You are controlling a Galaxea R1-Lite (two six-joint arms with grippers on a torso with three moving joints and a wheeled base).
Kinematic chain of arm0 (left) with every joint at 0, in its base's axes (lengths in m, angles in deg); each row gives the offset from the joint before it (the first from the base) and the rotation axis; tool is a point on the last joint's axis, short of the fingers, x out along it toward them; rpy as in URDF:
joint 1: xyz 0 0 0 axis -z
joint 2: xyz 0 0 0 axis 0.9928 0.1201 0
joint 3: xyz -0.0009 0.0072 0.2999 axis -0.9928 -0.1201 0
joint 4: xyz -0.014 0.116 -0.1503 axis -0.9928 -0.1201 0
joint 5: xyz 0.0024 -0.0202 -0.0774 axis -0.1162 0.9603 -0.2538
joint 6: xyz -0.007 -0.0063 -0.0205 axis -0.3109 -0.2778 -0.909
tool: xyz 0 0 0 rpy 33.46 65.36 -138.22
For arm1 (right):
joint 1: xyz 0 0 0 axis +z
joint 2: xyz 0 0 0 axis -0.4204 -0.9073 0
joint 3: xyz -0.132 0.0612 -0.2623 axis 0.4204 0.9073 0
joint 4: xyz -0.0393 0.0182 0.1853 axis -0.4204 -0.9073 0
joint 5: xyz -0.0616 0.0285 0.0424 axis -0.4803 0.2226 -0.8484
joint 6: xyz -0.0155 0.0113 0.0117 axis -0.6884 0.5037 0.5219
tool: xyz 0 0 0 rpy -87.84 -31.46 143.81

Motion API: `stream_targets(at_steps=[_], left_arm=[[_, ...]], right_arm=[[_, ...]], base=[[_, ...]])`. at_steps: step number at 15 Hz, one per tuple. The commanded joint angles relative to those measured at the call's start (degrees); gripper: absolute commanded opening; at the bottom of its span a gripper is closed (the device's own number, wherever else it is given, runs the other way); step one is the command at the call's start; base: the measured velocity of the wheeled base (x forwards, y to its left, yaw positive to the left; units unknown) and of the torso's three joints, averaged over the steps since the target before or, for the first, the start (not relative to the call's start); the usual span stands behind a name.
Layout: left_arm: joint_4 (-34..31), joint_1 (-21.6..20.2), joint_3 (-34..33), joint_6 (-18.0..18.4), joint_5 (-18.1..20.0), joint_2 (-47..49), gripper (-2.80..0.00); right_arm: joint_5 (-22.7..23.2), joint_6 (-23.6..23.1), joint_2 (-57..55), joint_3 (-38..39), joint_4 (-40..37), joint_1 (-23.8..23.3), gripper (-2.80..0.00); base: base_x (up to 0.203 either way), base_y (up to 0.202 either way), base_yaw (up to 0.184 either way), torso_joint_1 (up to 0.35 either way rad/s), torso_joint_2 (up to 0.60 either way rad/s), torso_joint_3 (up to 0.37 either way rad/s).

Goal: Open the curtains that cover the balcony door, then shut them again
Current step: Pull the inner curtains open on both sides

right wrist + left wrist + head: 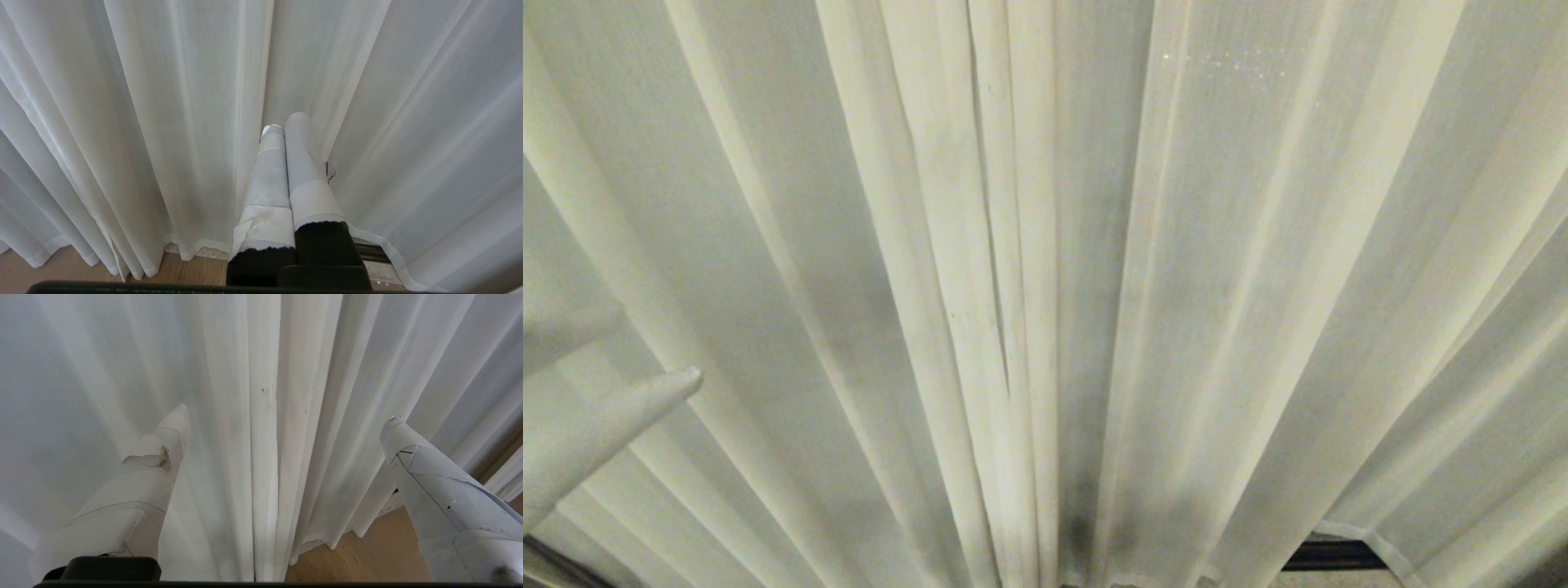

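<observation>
Cream-white curtains (pixel 1217 269) hang shut in long pleats and fill the head view, with a tight bunch of folds at the middle (pixel 1013 286). The balcony door is hidden behind them, apart from a dark strip of frame under the hem (pixel 1331 554). My left gripper (pixel 288 415) is open wide in front of the curtains (pixel 265 457), its taped fingers (pixel 171 433) on either side of the central folds, with nothing between them. One of these fingers (pixel 645 404) shows at the lower left of the head view. My right gripper (pixel 284 122) is shut and empty, pointing at the curtains (pixel 184 122).
Wooden floor (pixel 367 555) runs up to the curtain hems. The same floor (pixel 81 267) shows in the right wrist view, beside a pale sill with a dark track (pixel 369 252) under the lifted hem.
</observation>
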Motion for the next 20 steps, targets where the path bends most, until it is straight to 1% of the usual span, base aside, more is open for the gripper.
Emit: stream_targets(at_steps=[1, 4, 7, 11, 12, 15, 16, 17, 20], left_arm=[[0.10, 0.17, 3.23, 0.20, -0.04, 7.05, 0.00], [0.11, 0.73, 8.66, 1.13, -0.46, 14.42, 0.00], [0.16, 0.87, 13.51, 3.58, -1.39, 21.15, 0.00], [0.59, 0.84, 19.79, 6.49, -6.37, 28.12, 0.00], [2.52, 0.82, 20.29, 6.92, -7.98, 29.78, 0.00], [16.32, 1.23, 21.06, 7.31, -13.39, 36.79, 0.00], [19.09, 1.35, 22.10, 7.32, -14.54, 39.29, 0.00], [20.79, 1.43, 24.29, 7.34, -15.55, 41.77, 0.00], [22.00, 1.33, 30.77, 7.32, -16.22, 46.95, 0.00]], right_arm=[[0.06, -0.05, -0.09, 0.01, -0.02, 0.01, -2.80], [0.06, -0.05, -0.09, 0.01, -0.02, 0.01, -2.80], [0.06, -0.05, -0.09, 0.01, -0.02, 0.01, -2.80], [0.06, -0.05, -0.09, 0.01, -0.02, 0.01, -2.80], [0.06, -0.05, -0.09, 0.01, -0.02, 0.01, -2.80], [0.06, -0.05, -0.09, 0.01, -0.02, 0.01, -2.80], [0.06, -0.05, -0.09, 0.01, -0.02, 0.01, -2.80], [0.06, -0.05, -0.09, 0.01, -0.02, 0.01, -2.80], [0.06, -0.05, -0.09, 0.01, -0.02, 0.01, -2.80]], base=[[0.000, 0.000, 0.000, 0.000, 0.00, 0.000], [0.000, 0.000, 0.000, 0.000, 0.00, 0.000], [0.000, 0.000, 0.000, 0.000, 0.00, 0.000], [0.000, 0.000, 0.000, 0.000, 0.00, 0.000], [0.000, 0.000, 0.000, 0.000, 0.00, 0.000], [0.000, 0.000, 0.000, 0.000, 0.00, 0.000], [0.000, 0.000, 0.000, 0.000, 0.00, 0.000], [0.000, 0.000, 0.000, 0.000, 0.00, 0.000], [0.000, 0.000, 0.000, 0.000, 0.00, 0.000]])
